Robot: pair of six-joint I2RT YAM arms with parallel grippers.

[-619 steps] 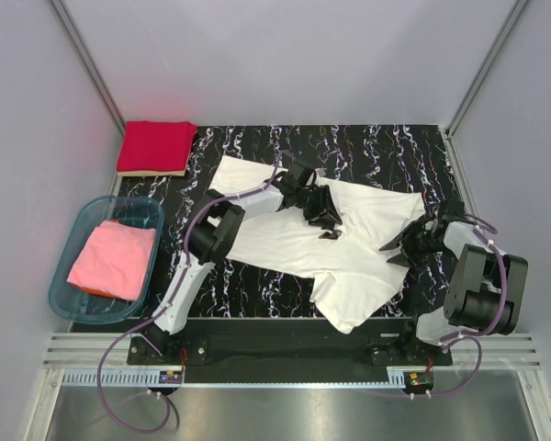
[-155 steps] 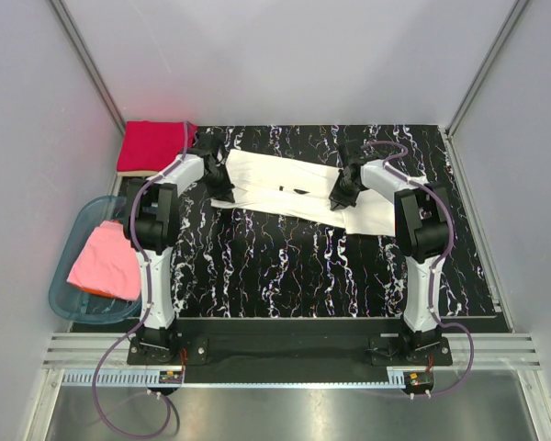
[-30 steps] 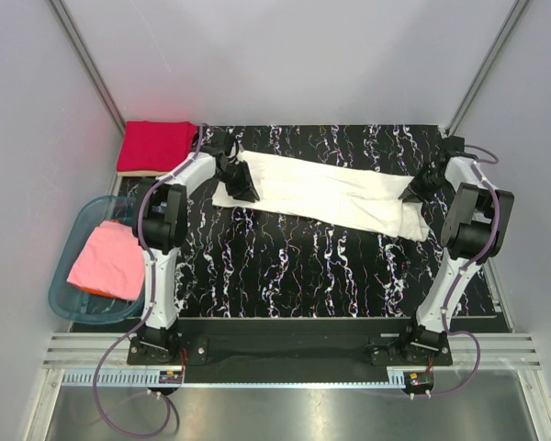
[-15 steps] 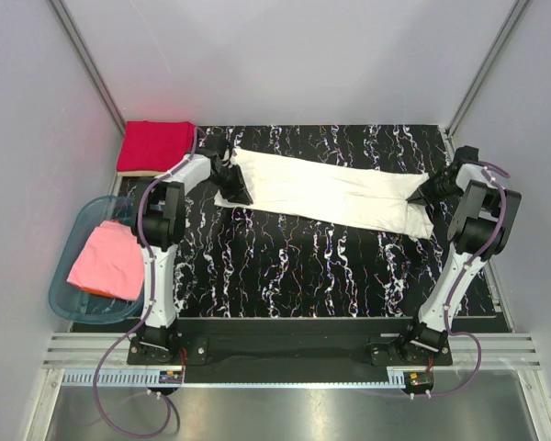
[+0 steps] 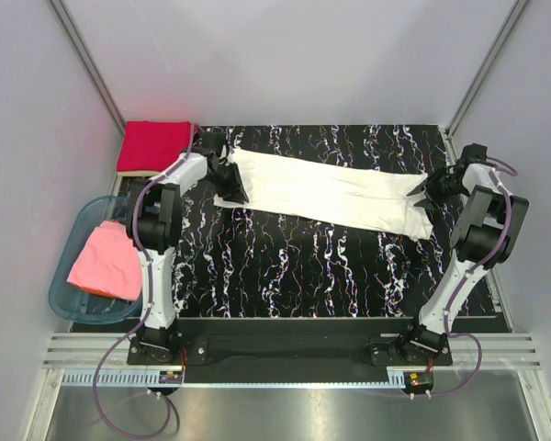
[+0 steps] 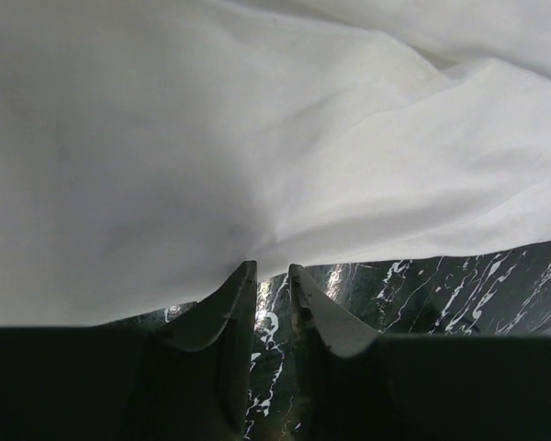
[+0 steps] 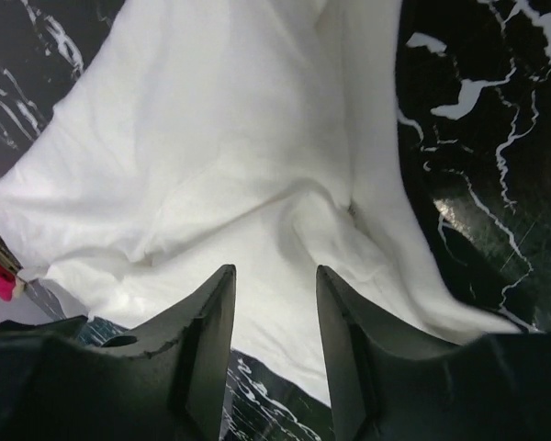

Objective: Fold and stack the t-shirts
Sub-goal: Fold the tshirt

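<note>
1. Now the right hand (image 7: 274, 272) has its fingers spread wide, with nothing between them, and hangs just over the right end of the white shirt (image 5: 331, 191). Half a second ago it sat a little further in along the cloth. It has since slid out toward the right edge of the frame.
2. Meanwhile the left hand (image 6: 270, 272) has hardly moved. Its fingers are almost pressed together, with only a narrow slit between them. Their tips meet the shirt's left hem, but I cannot tell whether they nip it.
3. Five seconds back the shirt was a long, creased strip with the right hand well inside it. It now lies as one long flat band across the upper part of the worktop (image 5: 331, 276).
4. Judging from this, the stretch-and-smooth step looks finished at the right end, and crosswise folds are probably next.
5. At upper left a folded red shirt (image 5: 154, 145) marks the likely stacking spot. A pink shirt (image 5: 110, 262) waits in the basket (image 5: 119, 199) at the left.
</note>
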